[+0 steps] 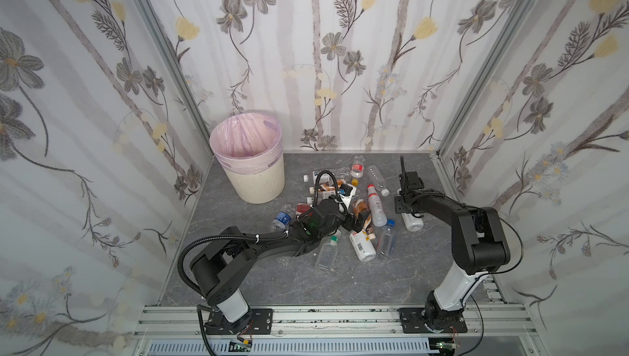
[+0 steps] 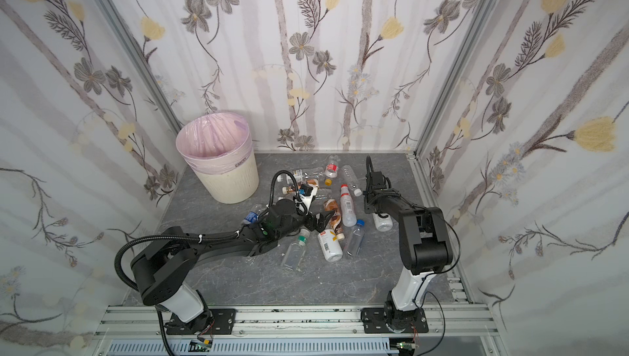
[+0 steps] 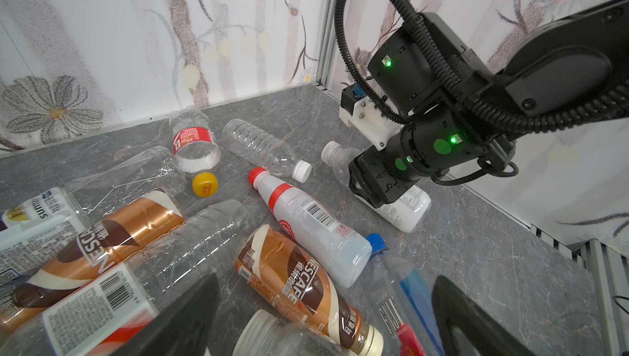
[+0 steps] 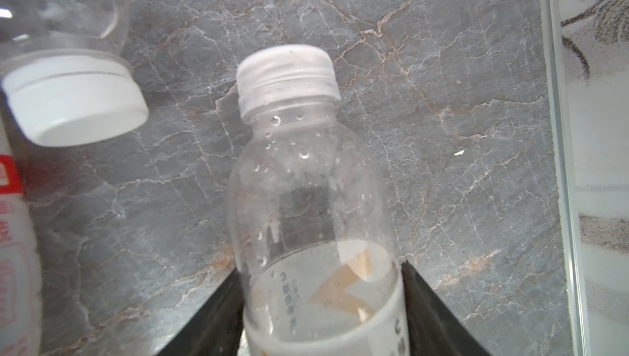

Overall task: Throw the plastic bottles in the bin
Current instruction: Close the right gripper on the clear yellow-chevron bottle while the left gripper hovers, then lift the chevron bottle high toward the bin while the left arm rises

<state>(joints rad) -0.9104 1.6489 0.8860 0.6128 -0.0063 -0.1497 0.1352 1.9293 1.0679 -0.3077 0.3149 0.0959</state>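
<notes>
The bin (image 1: 262, 184) (image 2: 235, 184), cream with a pink liner, stands at the back left. Several plastic bottles lie in a pile mid-table. My left gripper (image 1: 357, 221) (image 2: 321, 221) (image 3: 326, 281) hovers open over a brown coffee bottle (image 3: 299, 279), with nothing between its fingers. A red-capped white bottle (image 1: 376, 204) (image 3: 306, 218) and a blue-capped clear bottle (image 1: 388, 235) lie beside it. My right gripper (image 1: 410, 216) (image 3: 377, 194) (image 4: 321, 303) points down at the pile's right edge. Its fingers press both sides of a clear white-labelled bottle (image 4: 306, 201) (image 1: 413, 224) (image 2: 383, 223) lying on the table.
A green-capped clear bottle (image 1: 328, 250) and a white-labelled bottle (image 1: 362, 247) lie nearest the front. A yellow-capped bottle (image 3: 199, 153) and a ribbed clear one (image 3: 262, 146) lie toward the back wall. The right wall's metal edge (image 4: 551, 133) runs close to my right gripper.
</notes>
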